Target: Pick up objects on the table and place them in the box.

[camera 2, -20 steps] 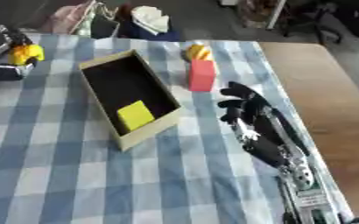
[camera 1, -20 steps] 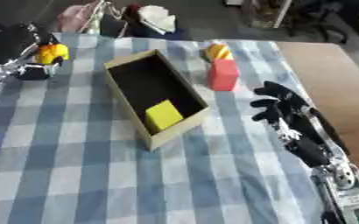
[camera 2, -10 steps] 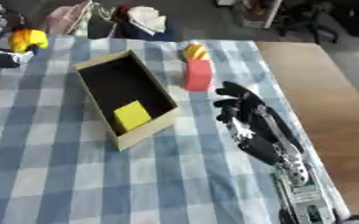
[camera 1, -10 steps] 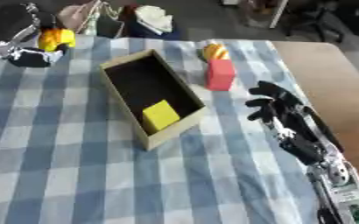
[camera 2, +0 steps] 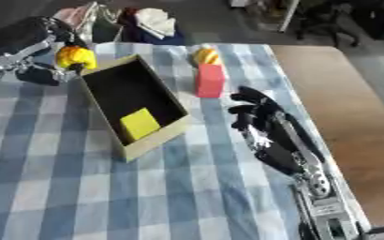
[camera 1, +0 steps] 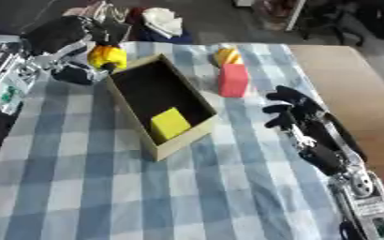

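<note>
An open cardboard box (camera 1: 158, 104) lies askew on the checked tablecloth, with a yellow block (camera 1: 171, 123) inside near its front end. My left hand (camera 1: 68, 35) is shut on a round yellow object (camera 1: 107, 56), held in the air just beyond the box's far left corner. A red block (camera 1: 234, 80) stands upright right of the box, and a yellow-orange object (camera 1: 225, 56) sits just behind it. My right hand (camera 1: 294, 108) hovers open over the cloth, to the right of the box and in front of the red block.
The blue-and-white checked tablecloth (camera 1: 105, 187) covers most of the table; bare brown tabletop (camera 1: 351, 84) shows at the right. Bags and white cloth (camera 1: 162, 21) lie beyond the far edge.
My left hand has carried the yellow object rightward toward the box's far corner. The camera has shifted too. The right hand has hardly moved.
</note>
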`<action>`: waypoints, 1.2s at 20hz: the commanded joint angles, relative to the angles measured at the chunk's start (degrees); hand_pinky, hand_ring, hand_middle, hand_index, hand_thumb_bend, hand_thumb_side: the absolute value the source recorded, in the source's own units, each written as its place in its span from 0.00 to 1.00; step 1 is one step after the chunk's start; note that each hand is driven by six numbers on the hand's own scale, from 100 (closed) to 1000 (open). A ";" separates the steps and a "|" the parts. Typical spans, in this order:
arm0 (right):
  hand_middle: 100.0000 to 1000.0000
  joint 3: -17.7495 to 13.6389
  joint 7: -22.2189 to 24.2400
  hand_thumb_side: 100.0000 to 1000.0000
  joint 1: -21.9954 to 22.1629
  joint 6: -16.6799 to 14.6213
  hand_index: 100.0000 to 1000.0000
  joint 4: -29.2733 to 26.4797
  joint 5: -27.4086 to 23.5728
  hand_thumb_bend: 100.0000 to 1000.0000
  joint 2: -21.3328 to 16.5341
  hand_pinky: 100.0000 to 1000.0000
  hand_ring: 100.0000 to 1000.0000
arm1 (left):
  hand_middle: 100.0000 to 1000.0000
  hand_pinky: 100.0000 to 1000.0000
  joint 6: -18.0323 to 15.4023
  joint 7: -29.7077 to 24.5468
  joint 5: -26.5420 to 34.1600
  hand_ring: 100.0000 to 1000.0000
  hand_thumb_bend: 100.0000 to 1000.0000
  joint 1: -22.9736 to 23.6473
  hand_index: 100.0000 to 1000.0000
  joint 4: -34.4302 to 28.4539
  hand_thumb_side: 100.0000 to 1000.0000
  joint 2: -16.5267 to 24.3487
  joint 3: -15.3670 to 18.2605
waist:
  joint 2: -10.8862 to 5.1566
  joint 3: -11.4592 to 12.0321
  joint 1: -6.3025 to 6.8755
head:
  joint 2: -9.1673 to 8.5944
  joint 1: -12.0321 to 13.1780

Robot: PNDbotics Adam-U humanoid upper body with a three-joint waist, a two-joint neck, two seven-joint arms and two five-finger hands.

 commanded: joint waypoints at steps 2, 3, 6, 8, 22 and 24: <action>0.81 0.02 0.28 0.45 -0.69 -0.06 0.92 -0.55 -0.26 0.00 -0.48 0.61 0.76 | 0.39 0.64 -1.05 -1.71 0.59 0.47 0.00 -0.97 0.68 -1.05 0.13 -0.90 -0.96 | -1.98 -0.19 0.19 | 0.02 0.10; 0.81 0.04 0.29 0.45 -0.70 -0.06 0.92 -0.55 -0.26 0.00 -0.47 0.61 0.76 | 0.40 0.64 -1.29 -2.16 0.75 0.48 0.00 -0.92 0.68 -1.13 0.13 -1.18 -1.25 | -1.97 -0.19 0.17 | 0.03 0.11; 0.81 0.13 0.38 0.45 -0.72 -0.07 0.92 -0.56 -0.28 0.00 -0.44 0.61 0.76 | 0.43 0.65 -1.99 -3.66 1.21 0.50 0.00 -0.69 0.71 -1.36 0.14 -2.09 -2.19 | -1.95 -0.26 0.13 | -0.19 0.16; 0.81 0.14 0.38 0.45 -0.75 -0.06 0.92 -0.56 -0.29 0.00 -0.40 0.61 0.76 | 0.45 0.66 -2.30 -4.67 1.00 0.52 0.00 -0.56 0.72 -1.40 0.15 -2.69 -2.64 | -1.95 -0.33 0.09 | -0.21 0.14; 0.81 0.14 0.37 0.44 -0.77 0.00 0.92 -0.57 -0.33 0.00 -0.39 0.61 0.76 | 0.72 0.76 -5.06 -10.46 -0.95 0.71 0.15 -0.04 0.86 -2.29 0.19 -3.31 -3.79 | -2.13 -0.28 0.11 | -0.23 0.09; 0.81 0.12 0.36 0.44 -0.75 0.02 0.92 -0.54 -0.34 0.00 -0.43 0.61 0.76 | 0.75 0.78 -5.15 -10.63 -0.49 0.74 0.18 -0.10 0.87 -2.90 0.18 -3.02 -3.71 | -2.22 -0.19 0.11 | -0.22 0.11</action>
